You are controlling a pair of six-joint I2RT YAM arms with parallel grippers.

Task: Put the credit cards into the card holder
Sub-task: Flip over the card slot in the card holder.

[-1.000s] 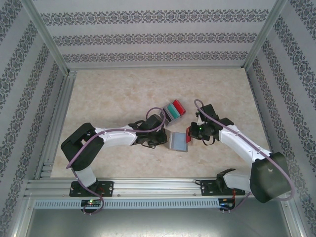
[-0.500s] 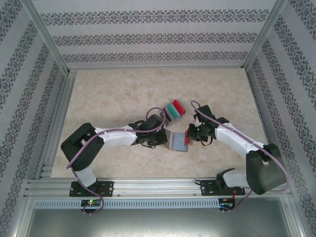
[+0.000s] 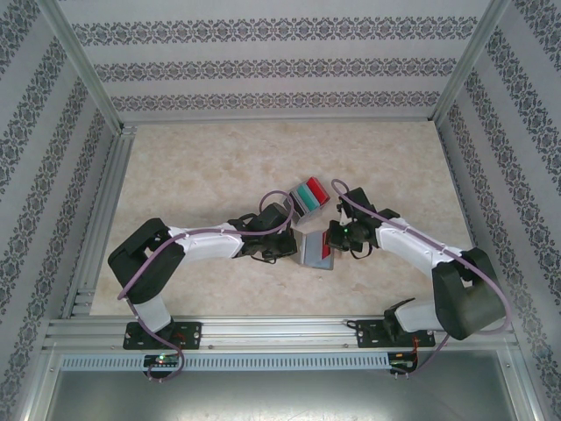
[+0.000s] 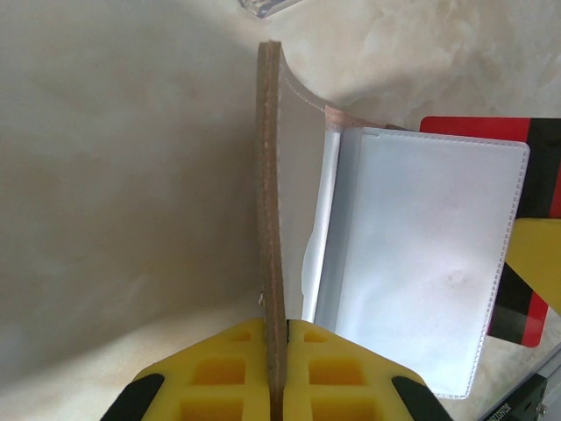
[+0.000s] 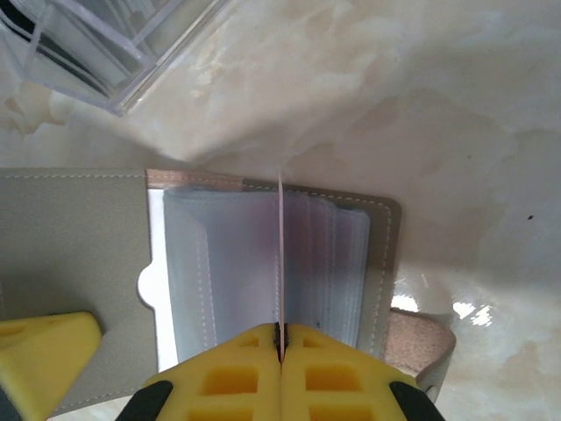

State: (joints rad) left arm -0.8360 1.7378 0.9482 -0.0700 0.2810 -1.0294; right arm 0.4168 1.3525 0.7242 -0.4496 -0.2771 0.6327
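Looking down from the top camera, the card holder (image 3: 314, 254) lies open on the table (image 3: 219, 167), right between the two claws.

The left claw (image 3: 296, 247) comes in from the holder's left side. On the left wrist cam its yellow fingers (image 4: 237, 351) are pinched tight on the holder's cover panel (image 4: 272, 175). That panel stands upright, so you see it edge-on, a thin brown strip. Just right of the cover, the clear plastic sleeves (image 4: 412, 263) lie flat and fanned open.

The right claw (image 3: 331, 239) is over the holder's right edge, clamped shut on a red card (image 3: 328, 251). On the right wrist cam the card (image 5: 280, 228) is edge-on, just a thin line rising from between the yellow pads (image 5: 237, 377), and it stands over the middle of the sleeves (image 5: 219, 263). I can't tell if its far edge is actually inside a pocket or just resting on top. From the left wrist cam the same card (image 4: 473, 130) pokes out past the sleeves' far edge, red with a dark stripe and partly covered by the plastic.

Behind the holder, close but not touching, a small clear box (image 3: 296, 203) sits tilted with more red and teal cards (image 3: 313, 190) in it. A corner of the box (image 5: 114, 53) shows on the right wrist cam too.
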